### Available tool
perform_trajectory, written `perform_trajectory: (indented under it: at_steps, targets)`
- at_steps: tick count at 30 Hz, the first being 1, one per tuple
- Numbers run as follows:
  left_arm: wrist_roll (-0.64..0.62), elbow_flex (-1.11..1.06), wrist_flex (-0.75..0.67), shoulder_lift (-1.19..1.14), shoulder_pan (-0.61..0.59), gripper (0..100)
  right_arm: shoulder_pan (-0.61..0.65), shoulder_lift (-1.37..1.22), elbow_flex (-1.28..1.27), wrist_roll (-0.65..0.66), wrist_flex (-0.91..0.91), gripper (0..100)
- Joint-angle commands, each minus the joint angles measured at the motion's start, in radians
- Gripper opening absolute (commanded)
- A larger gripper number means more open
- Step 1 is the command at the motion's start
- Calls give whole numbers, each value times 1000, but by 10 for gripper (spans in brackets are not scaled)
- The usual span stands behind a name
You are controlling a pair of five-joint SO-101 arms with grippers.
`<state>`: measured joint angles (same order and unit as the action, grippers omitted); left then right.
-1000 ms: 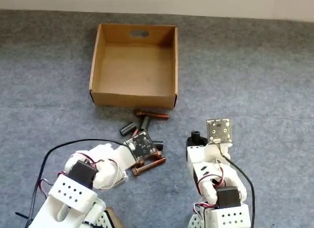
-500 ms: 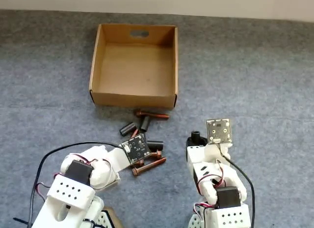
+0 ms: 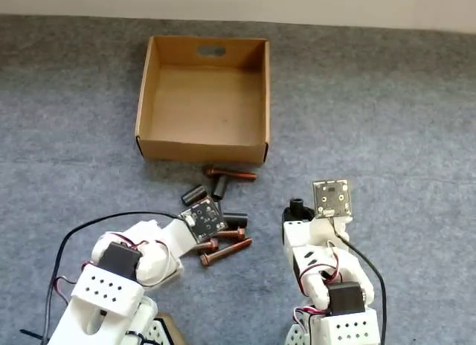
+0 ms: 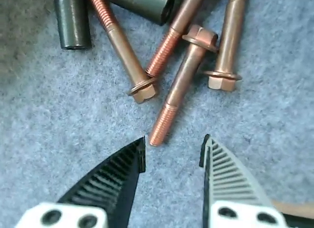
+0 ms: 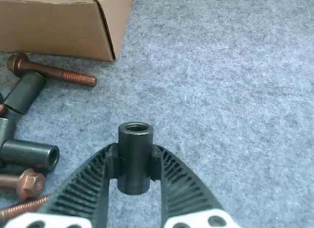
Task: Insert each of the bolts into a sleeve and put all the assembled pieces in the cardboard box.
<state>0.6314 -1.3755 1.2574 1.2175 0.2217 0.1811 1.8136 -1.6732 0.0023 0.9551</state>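
Note:
Several copper bolts [image 4: 179,90] lie in a loose pile on the grey carpet with dark sleeves [image 4: 72,16] beside them. My left gripper [image 4: 173,144] hovers open just short of the pile, and one bolt's threaded tip points into the gap between its fingers. My right gripper [image 5: 134,165] is shut on a dark sleeve [image 5: 134,156], held upright with its bore facing up. In the high view that sleeve [image 3: 299,208] sits to the right of the pile [image 3: 223,241]. The cardboard box [image 3: 146,92] stands open beyond the pile, with nothing inside.
One bolt [image 3: 230,173] lies alone near the box's front wall, with two sleeves [image 3: 220,186] just below it. The box corner [image 5: 110,36] is close ahead of the right gripper. Bare carpet extends to the right of the right arm [image 3: 327,278].
The left arm's wrist has drawn back slightly to the left over the pile. The right arm has kept still with the sleeve.

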Motion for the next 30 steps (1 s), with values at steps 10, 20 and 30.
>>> perform_trajectory:
  at_steps: [10, 20, 30]
  targets:
    - [-23, 170, 106, -68, -13, 200, -4, 13, -33, -2, 2, 6]
    - [-26, 361, 34, -605, -13, 197, -5, 13, -33, -2, 2, 6]
    - [-21, 360, -150, -682, -8, 200, -5, 13, -31, -2, 2, 6]
